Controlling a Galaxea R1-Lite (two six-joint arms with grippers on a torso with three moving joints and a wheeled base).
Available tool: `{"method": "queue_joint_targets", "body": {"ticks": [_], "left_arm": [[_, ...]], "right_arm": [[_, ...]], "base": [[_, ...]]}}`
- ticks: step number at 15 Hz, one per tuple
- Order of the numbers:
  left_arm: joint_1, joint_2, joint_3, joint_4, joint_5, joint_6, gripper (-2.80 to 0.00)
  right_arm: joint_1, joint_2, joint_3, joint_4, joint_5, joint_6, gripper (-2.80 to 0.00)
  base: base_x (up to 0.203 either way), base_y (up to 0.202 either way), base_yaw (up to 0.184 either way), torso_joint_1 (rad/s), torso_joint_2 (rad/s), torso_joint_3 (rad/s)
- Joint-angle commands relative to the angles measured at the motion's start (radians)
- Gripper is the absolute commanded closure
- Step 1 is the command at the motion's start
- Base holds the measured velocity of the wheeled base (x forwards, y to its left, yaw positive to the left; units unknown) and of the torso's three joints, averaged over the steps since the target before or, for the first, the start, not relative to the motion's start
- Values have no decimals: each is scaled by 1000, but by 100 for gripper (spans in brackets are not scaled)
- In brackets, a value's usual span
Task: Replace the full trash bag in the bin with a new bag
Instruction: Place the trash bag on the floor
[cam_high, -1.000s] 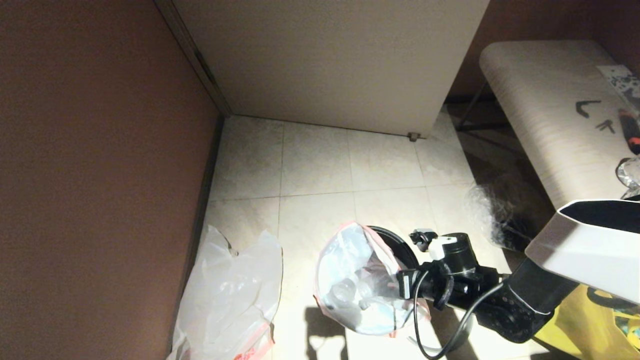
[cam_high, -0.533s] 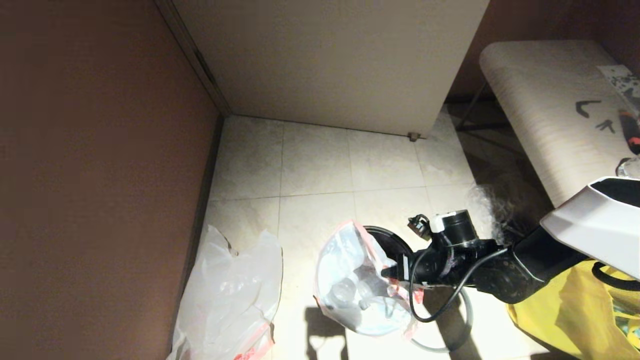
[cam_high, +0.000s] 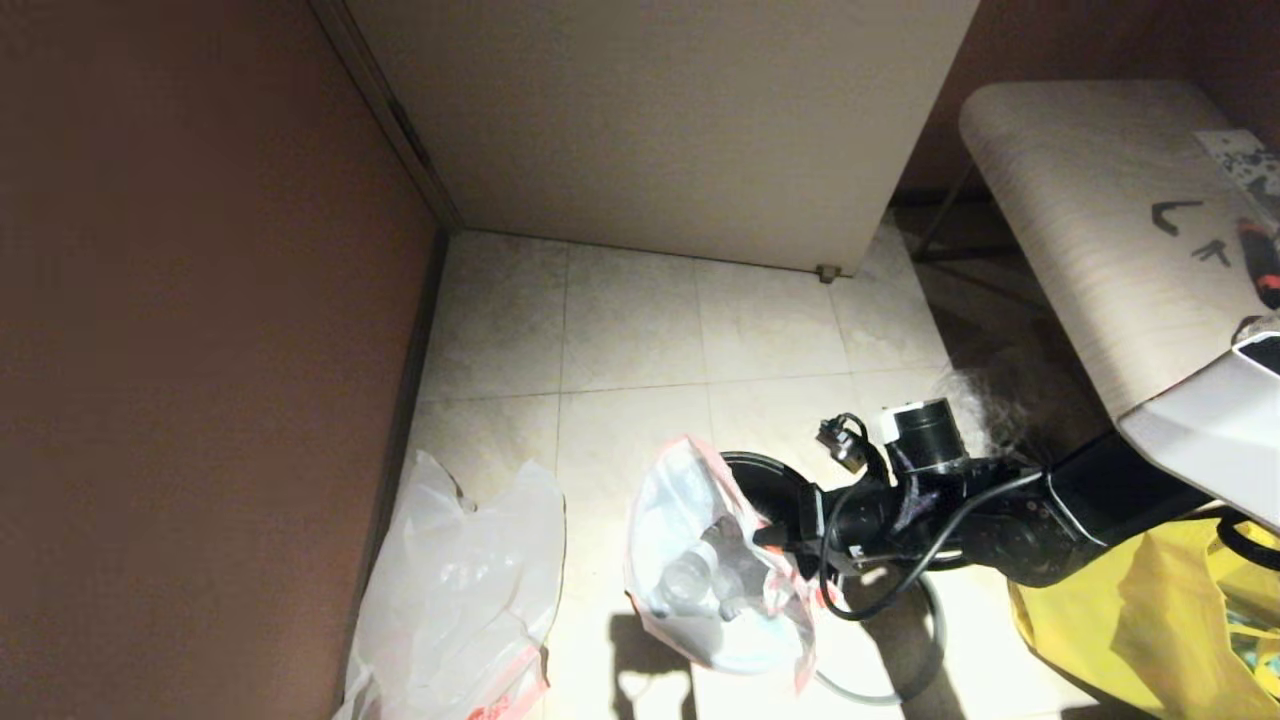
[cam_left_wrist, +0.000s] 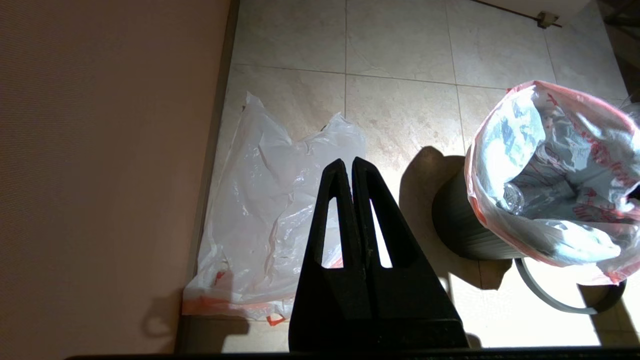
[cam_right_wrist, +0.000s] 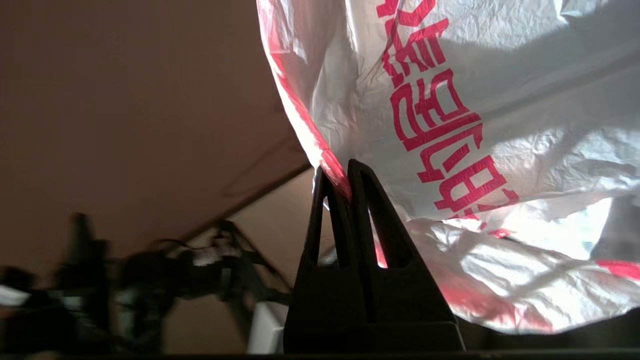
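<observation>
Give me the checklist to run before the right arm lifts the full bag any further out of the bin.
1. Right gripper shut on the full trash bag at its red edge: ok.
2. Bag free of the bin: not ok, its bottom sits inside.
3. Grey hoop off the bin, on the floor: ok.
4. New bag lying ready by the wall: ok.
5. Left gripper shut, holding nothing, clear of the bin: ok.
</observation>
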Motion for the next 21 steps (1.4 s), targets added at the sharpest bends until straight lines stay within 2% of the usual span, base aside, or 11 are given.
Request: {"method": "queue_joint_targets", "body": {"ticks": [1, 9, 11, 16, 21], "left_arm": [[0, 1, 0, -1, 1, -1, 0], [0, 1, 0, -1, 1, -1, 0], [0, 1, 0, -1, 1, -1, 0], [0, 1, 0, -1, 1, -1, 0], [0, 1, 0, -1, 1, -1, 0]], "right_arm": [[7, -34, -16, -3, 13, 50, 0], [58, -241, -80, 23, 31, 249, 0], [73, -291, -112, 100, 29, 256, 0], [61, -340, -112, 110, 30, 259, 0], [128, -493, -164, 150, 27, 261, 0]], "base": [[0, 0, 0, 0, 0, 0], [0, 0, 0, 0, 0, 0], [0, 0, 0, 0, 0, 0], [0, 0, 0, 0, 0, 0], [0, 0, 0, 0, 0, 0]]}}
